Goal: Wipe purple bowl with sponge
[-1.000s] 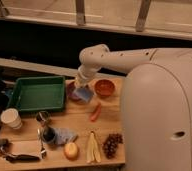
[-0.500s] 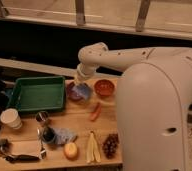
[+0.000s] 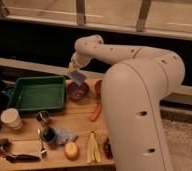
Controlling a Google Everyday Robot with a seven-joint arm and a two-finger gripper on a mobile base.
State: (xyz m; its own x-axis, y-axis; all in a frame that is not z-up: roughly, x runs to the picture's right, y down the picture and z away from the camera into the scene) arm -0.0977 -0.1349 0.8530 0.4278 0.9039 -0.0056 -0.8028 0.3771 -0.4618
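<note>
My gripper (image 3: 74,71), closed on the sponge (image 3: 78,77), has risen just clear of the purple bowl (image 3: 78,92), which sits on the worktop (image 3: 81,127) right of the green tray (image 3: 19,104). I judge one wiping pass done.

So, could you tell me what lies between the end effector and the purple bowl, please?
In the camera view, only the blue sponge, held by the end effector just above the round purple bowl.
</note>
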